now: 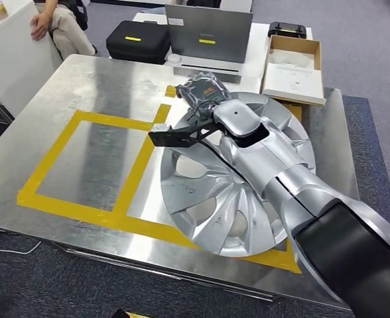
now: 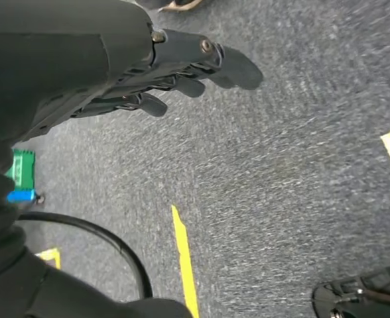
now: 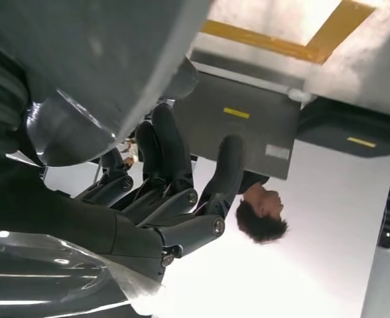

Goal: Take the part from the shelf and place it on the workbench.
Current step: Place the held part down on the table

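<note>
Right hand (image 3: 173,199) is curling dark fingers (image 3: 165,142) over the silver part's (image 3: 97,66) rim, near the bench's (image 3: 333,79) yellow-taped edge.

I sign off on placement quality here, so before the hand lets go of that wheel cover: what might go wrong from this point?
The wheel cover lies over the yellow tape lines, its near rim close to the workbench front edge; a nudge might tip it off. The right hand grips the far rim, fingers curled around it; withdrawing could drag the cover. An open cardboard box and a grey laptop sit just beyond, and a forward slide may hit them.
</note>
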Available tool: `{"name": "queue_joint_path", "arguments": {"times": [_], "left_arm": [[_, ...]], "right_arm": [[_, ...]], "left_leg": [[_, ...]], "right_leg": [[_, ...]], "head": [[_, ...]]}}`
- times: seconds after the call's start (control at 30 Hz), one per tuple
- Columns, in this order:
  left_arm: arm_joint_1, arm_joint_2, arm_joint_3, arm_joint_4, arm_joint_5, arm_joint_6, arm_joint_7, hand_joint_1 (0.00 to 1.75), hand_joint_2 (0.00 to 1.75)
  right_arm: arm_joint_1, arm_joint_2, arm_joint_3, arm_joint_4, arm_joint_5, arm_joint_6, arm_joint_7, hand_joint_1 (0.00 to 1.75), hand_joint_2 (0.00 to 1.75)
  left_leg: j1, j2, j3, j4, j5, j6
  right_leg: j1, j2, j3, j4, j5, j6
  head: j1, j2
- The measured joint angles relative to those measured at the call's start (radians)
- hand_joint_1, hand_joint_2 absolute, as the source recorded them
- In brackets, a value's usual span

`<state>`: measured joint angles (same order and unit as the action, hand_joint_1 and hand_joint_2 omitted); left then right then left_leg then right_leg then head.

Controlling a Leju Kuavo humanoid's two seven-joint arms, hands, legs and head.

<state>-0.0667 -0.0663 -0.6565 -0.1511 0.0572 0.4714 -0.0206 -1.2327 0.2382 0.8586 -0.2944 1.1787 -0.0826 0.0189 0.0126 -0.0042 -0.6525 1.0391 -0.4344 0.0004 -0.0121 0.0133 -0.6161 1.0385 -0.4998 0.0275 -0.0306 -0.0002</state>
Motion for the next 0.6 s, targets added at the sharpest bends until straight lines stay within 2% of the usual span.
{"name": "queue_joint_path", "arguments": {"times": [0.07,0.13,0.17,0.2,0.23,0.3,0.33,0.4,0.47,0.53,0.6], "left_arm": [[0.0,0.0,0.0,0.0,0.001,0.006,-0.003,0.0,1.75],[-0.001,-0.001,0.0,0.0,0.001,0.01,-0.01,0.0,1.75],[-0.001,-0.001,0.0,0.0,0.001,0.011,-0.014,0.0,1.75],[0.0,-0.002,0.0,0.0,0.001,0.012,-0.019,0.0,1.75],[0.0,-0.002,0.0,0.0,0.001,0.013,-0.024,0.0,1.75],[0.0,-0.004,0.0,0.0,0.001,0.015,-0.031,0.0,1.75],[-0.001,-0.006,-0.001,0.0,0.001,0.016,-0.033,0.0,1.75],[-0.003,-0.009,-0.001,0.0,0.001,0.018,-0.036,0.0,1.75],[-0.003,-0.011,-0.001,0.0,0.001,0.018,-0.036,0.0,1.75],[-0.003,-0.011,-0.001,0.0,0.001,0.018,-0.037,0.0,1.75],[-0.002,-0.011,-0.001,0.0,0.001,0.018,-0.037,0.0,1.75]], "right_arm": [[0.006,0.0,0.01,0.005,0.006,0.003,-0.002,1.75,1.75],[0.016,0.0,0.018,0.011,0.012,0.001,-0.009,1.75,1.75],[0.023,0.0,0.024,0.013,0.02,0.0,-0.018,1.75,1.75],[0.029,0.0,0.031,0.015,0.034,0.0,-0.032,1.75,1.75],[0.032,0.001,0.042,0.017,0.055,-0.001,-0.051,1.75,1.75],[0.034,0.007,0.073,0.018,0.102,-0.008,-0.096,1.75,1.75],[0.033,0.012,0.09,0.019,0.123,-0.014,-0.119,1.75,1.75],[0.038,0.025,0.124,0.019,0.152,-0.023,-0.154,1.75,1.75],[0.044,0.033,0.149,0.019,0.165,-0.026,-0.17,1.75,1.75],[0.047,0.039,0.167,0.019,0.177,-0.026,-0.183,1.75,1.75],[0.046,0.045,0.186,0.019,0.192,-0.019,-0.208,0.87,0.87]], "left_leg": [[0.001,0.001,0.003,-0.004,0.001,0.012],[-0.001,0.001,0.004,-0.004,-0.001,0.02],[-0.003,0.001,0.004,-0.003,-0.002,0.021],[-0.005,0.0,0.005,-0.003,-0.003,0.022],[-0.007,-0.001,0.007,-0.003,-0.003,0.023],[-0.01,-0.001,0.011,-0.002,-0.006,0.023],[-0.013,-0.001,0.011,-0.001,-0.007,0.021],[-0.015,0.001,0.009,-0.001,-0.007,0.014],[-0.013,0.001,0.008,-0.001,-0.007,0.005],[-0.012,0.001,0.001,0.022,-0.026,-0.007],[-0.008,0.001,-0.035,0.112,-0.076,-0.02]], "right_leg": [[0.0,-0.003,-0.038,0.073,-0.043,0.005],[0.001,-0.004,-0.101,0.201,-0.096,0.005],[0.002,-0.004,-0.127,0.248,-0.106,0.004],[0.002,-0.004,-0.138,0.262,-0.099,0.002],[0.003,-0.004,-0.132,0.24,-0.074,-0.002],[0.008,-0.005,-0.078,0.12,-0.007,-0.016],[0.01,-0.006,-0.047,0.06,0.015,-0.022],[0.015,-0.007,-0.012,-0.001,0.025,-0.027],[0.014,-0.007,-0.005,-0.01,0.027,-0.03],[0.009,-0.009,0.002,-0.019,0.031,-0.036],[0.006,-0.01,0.008,-0.023,0.032,-0.04]], "head": [[0.002,0.0],[0.003,0.0],[0.003,0.0],[0.003,0.0],[0.003,0.0],[0.003,0.0],[0.003,0.0],[0.002,0.0],[0.002,0.0],[-0.001,0.0],[-0.006,0.0]]}}
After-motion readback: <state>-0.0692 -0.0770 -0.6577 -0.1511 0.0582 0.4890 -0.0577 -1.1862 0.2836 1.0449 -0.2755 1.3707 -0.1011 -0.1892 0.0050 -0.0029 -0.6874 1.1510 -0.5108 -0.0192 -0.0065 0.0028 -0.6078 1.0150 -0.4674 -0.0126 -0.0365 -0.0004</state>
